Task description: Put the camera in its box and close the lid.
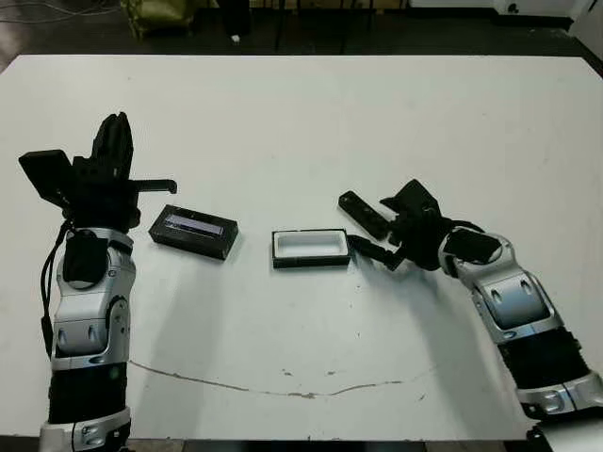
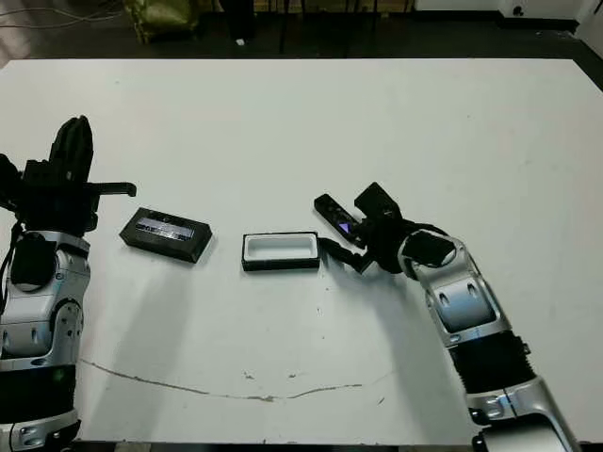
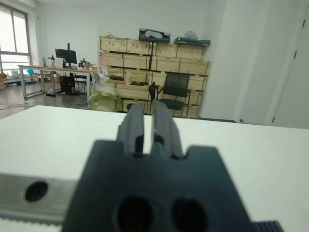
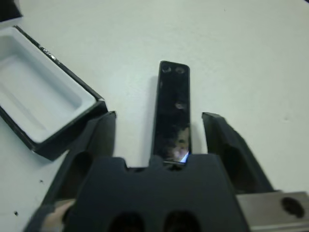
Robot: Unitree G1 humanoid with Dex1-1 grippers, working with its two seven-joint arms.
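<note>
Two spread fingers of the right gripper (image 4: 159, 140) are seen straddling the camera (image 4: 173, 113), its long axis lying along them, beside the open box (image 1: 310, 249). The left gripper (image 3: 145, 126), raised far off, is pressed together.

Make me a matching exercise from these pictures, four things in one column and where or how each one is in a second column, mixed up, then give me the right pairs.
Things:
1. camera
2. box
3. lid
4. left gripper

States:
A. lying near the robot's left arm, grey strip up
B. raised off the table, fingers together
C. lying between the right gripper's open fingers
D. open in the middle, white lining showing, nothing in it

Pairs: 1-C, 2-D, 3-A, 4-B
</note>
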